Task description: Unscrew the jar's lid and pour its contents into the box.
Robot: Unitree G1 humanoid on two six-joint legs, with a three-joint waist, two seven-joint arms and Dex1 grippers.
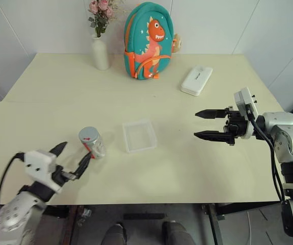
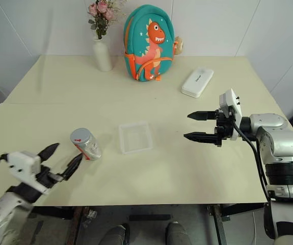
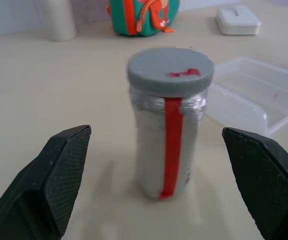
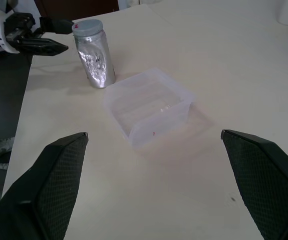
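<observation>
The jar (image 1: 92, 143) stands upright on the table near its front left, a silvery cylinder with a red stripe down its side (image 3: 173, 145). Its grey lid (image 3: 171, 70) with a small red mark is screwed on. The contents are hidden. My left gripper (image 1: 74, 160) is open, just short of the jar on the near side, one finger to each side of it and touching nothing. The box (image 1: 139, 135), a shallow clear tray, lies just right of the jar. My right gripper (image 1: 201, 124) hovers open over the table to the right of the box, pointing left toward it.
A white vase with pink flowers (image 1: 100, 48), a teal dinosaur backpack (image 1: 149, 41) and a white oblong case (image 1: 196, 80) stand along the back of the table. The table's front edge (image 1: 151, 203) runs close behind my left gripper.
</observation>
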